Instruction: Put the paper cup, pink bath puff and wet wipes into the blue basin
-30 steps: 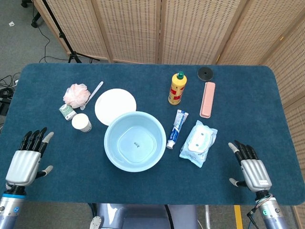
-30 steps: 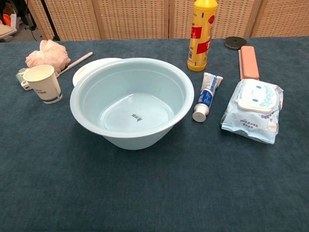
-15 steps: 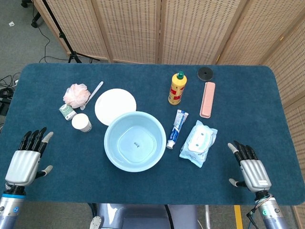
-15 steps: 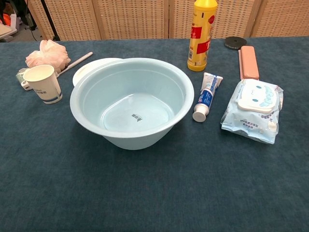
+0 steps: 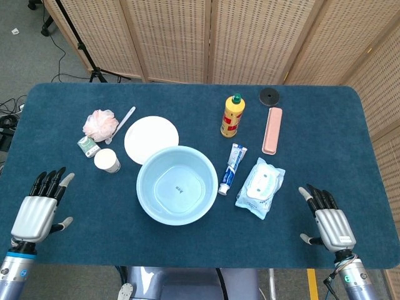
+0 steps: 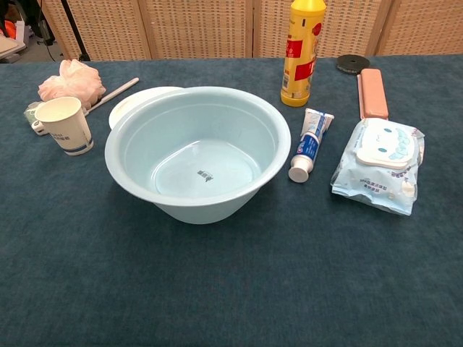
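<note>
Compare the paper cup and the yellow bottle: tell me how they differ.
The paper cup is white, short and open-topped; the yellow bottle is tall, yellow with a red label, and closed by a green cap in the head view. The paper cup stands to the left of the blue basin, by the pink bath puff; the yellow bottle stands behind the blue basin to the right. Both stand upright, untouched by either hand.

Both views were bright and evenly lit, with soft light that seemed to come from overhead. Shadows were faint: only a thin dark rim lay under the blue basin [image 5: 177,193] ahead of the hands, and a weak one beside the paper cup [image 6: 65,125]. A mild sheen showed on the yellow bottle [image 6: 303,52]. Focus was sharp across the bench [image 5: 325,144]; no motion blur showed on the left hand [image 5: 39,210] or the right hand [image 5: 329,220].
</note>
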### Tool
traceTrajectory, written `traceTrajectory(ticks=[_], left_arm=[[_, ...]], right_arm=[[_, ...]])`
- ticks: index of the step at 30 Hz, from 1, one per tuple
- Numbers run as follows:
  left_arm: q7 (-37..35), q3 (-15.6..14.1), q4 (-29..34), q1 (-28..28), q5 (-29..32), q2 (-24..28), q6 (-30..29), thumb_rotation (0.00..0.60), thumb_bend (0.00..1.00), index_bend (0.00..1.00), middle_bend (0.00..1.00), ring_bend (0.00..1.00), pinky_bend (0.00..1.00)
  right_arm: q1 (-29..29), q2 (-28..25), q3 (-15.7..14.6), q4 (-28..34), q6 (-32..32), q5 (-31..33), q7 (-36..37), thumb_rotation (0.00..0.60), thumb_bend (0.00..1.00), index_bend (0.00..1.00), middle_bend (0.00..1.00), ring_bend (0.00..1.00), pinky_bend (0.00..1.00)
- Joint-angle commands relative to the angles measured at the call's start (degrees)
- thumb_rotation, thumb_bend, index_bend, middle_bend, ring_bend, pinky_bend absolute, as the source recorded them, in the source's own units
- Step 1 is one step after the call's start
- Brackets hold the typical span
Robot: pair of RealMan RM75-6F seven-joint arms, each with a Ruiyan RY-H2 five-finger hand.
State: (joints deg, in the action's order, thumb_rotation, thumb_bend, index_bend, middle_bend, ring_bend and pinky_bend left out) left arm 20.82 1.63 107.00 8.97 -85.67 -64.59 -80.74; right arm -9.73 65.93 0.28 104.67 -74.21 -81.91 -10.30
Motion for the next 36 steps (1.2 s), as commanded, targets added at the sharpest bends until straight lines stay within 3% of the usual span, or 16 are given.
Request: traceTrajectory(ticks=[1,10,17,23,36], left_arm=[[0.9,1.2,0.9,1.7,1.8,1.3,2.2,0.6,0.12,0.07,0.0,0.0,0.0],[1.3,6.0,5.0,10.4,13.2,9.0,16.3,0.6,0.12,0.07,0.0,0.0,0.0],[0.3,8.9,3.5,17.8,24.6,13.0,27.3,0.6,0.12,0.07,0.0,0.0,0.0],[4.6,9.4,-1.1,23.2,32.2,10.0,29.6,0.6,0.12,0.07,0.0,0.0,0.0],[13.1,7.0,-9.2,33.4,46.6,1.9,32.2,0.6,0.13,0.07,0.0,0.0,0.0]], right_arm=[[0.0,0.0,0.0,0.0,0.1,0.0,0.0,0.6,0.05,0.03,0.0,0.0,0.0],[0.1,-0.4,0.1,0.2,-0.2,0.0,0.8,0.6,0.05,0.03,0.0,0.0,0.0],[0.1,-0.6,0.1,0.1,-0.1,-0.3,1.6,0.6,0.05,0.03,0.0,0.0,0.0],[0.0,-0.7,0.0,0.1,0.2,-0.3,1.8,0.6,0.05,0.03,0.0,0.0,0.0],[-0.8,-0.9,0.9,-1.5,2.6,3.0,4.0,0.6,0.05,0.03,0.0,0.0,0.0]])
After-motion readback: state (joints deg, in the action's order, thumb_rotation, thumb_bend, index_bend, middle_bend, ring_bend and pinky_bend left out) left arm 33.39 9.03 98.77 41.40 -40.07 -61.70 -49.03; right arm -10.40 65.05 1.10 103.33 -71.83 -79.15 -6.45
